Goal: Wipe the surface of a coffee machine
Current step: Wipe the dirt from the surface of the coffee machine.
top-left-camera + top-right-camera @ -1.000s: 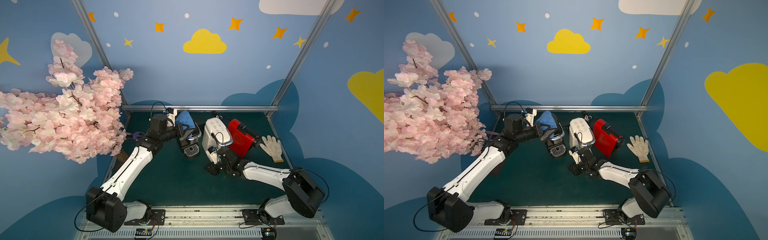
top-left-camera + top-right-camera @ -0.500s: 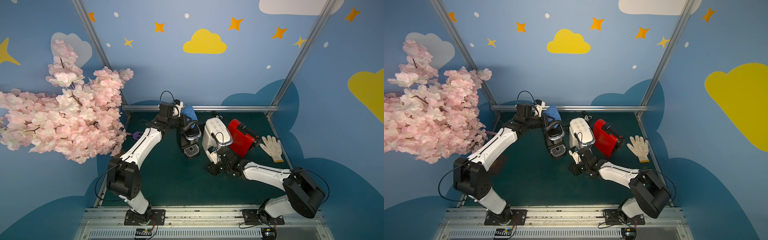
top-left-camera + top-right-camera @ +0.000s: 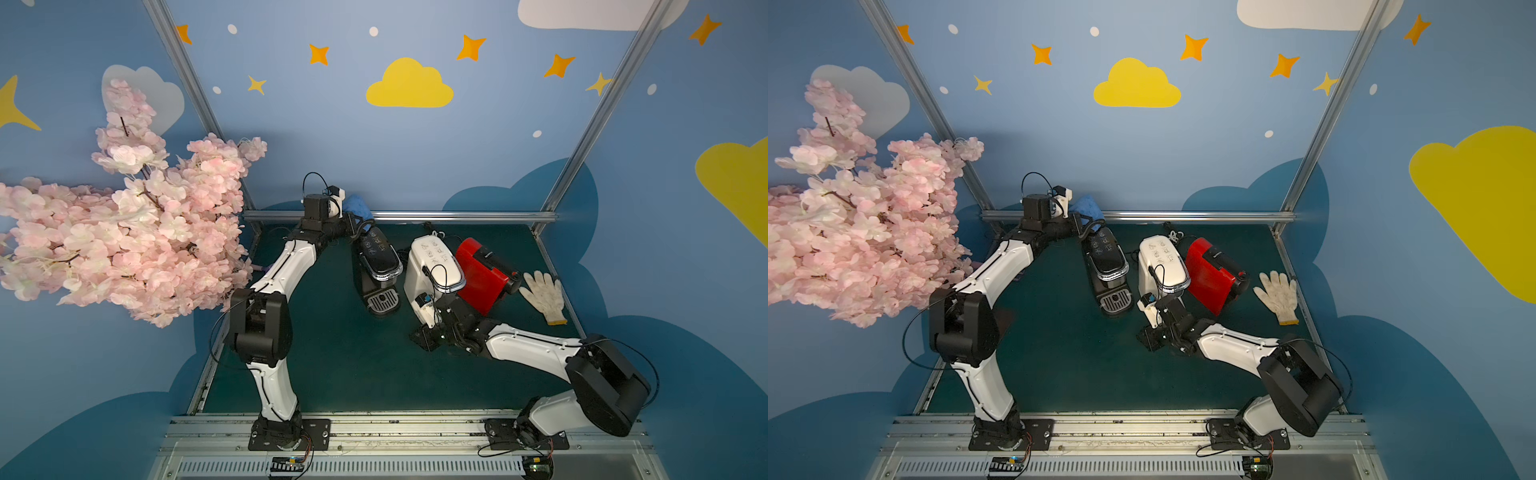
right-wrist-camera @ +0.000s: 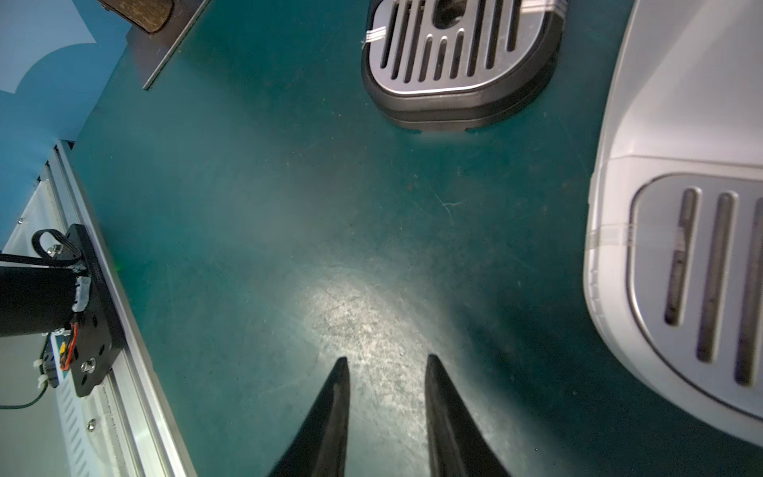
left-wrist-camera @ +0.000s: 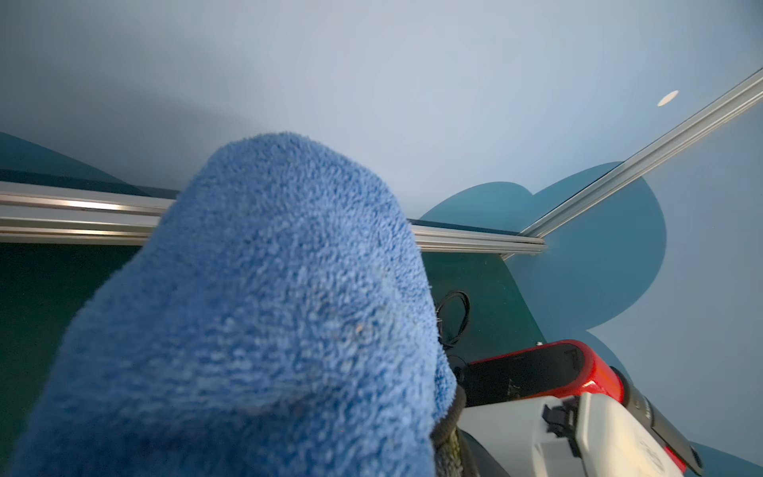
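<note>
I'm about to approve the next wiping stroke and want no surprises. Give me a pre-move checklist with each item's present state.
1. The left tool is shut on the blue cloth: ok.
2. The cloth touches the black coffee machine: cannot tell; it sits at the machine's rear top edge.
3. The right tool is empty: ok, jaws apart over bare table.
4. The right tool is clear of the black machine: ok, it is beside the white coffee machine.
5. The black machine stands upright: ok.
</note>
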Action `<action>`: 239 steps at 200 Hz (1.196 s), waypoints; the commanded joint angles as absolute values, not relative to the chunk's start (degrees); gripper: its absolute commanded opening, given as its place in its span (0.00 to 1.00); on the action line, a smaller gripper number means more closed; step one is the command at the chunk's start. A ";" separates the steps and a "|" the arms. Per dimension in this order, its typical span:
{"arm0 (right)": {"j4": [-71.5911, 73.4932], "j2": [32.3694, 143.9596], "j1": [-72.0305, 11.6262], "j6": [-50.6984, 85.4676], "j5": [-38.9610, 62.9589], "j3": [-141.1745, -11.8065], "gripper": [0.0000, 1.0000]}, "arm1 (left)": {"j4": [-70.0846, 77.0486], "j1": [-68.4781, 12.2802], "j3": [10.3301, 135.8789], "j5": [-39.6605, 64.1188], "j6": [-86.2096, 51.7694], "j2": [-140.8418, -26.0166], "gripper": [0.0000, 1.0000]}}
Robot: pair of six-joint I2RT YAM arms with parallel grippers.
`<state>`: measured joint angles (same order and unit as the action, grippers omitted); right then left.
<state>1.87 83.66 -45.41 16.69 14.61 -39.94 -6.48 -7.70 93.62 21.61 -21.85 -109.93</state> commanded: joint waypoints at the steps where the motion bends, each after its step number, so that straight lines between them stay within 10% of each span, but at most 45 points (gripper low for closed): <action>1: 1.13 84.06 -45.18 16.80 15.26 -40.79 0.32 | -16.71 -8.01 91.77 21.98 -18.81 -115.62 0.03; 102: 1.51 84.65 -45.31 17.04 15.84 -40.96 0.32 | 0.09 -6.48 77.17 40.06 -28.30 -111.53 0.03; 239: 0.59 84.72 -45.26 16.50 14.85 -41.26 0.32 | 12.15 -7.22 57.91 39.93 -32.05 -108.32 0.03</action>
<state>1.85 84.14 -45.41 16.69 15.42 -39.97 13.39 -4.93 61.08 35.62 -32.93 -112.05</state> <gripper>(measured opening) 0.316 0.135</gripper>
